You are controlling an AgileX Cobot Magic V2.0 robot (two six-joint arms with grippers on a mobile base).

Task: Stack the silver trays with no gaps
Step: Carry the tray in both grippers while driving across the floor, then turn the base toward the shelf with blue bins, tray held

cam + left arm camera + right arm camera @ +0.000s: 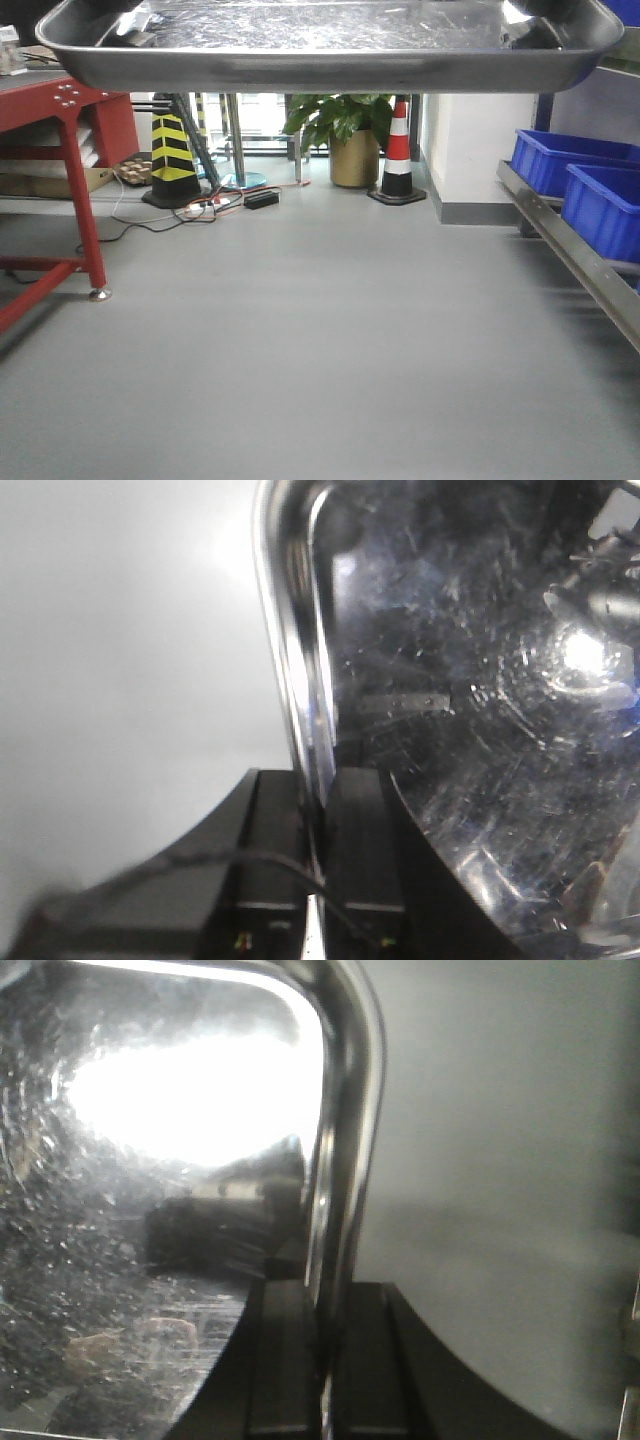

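Grip at the left end first: the left tool (318,792) is clamped on the rolled rim of the silver tray (480,730), one finger inside the wall and one outside. At the right end the right tool (325,1300) pinches the opposite rim the same way. In the front view the tray hangs roughly level in the air, high and near the camera, well above the grey floor (320,380). No second tray and no worktop to receive it shows in any view, so the stack presumably lies out of sight.

To do this step well, I judge both arms should travel together with the tray flat, since a pinch on a thin rim may slip or twist if one end leads. Over the lower tray, match the corners first, then lower straight so the sloped sides nest. Part both tools only once the rims sit flush all round.

Behind, left to right: red frame (80,180), yellow-and-black cone (172,150), potted plant (345,125), red-and-white cone (398,150), shelf rail (570,250), blue bins (590,180). No brand, label or writing can be read.
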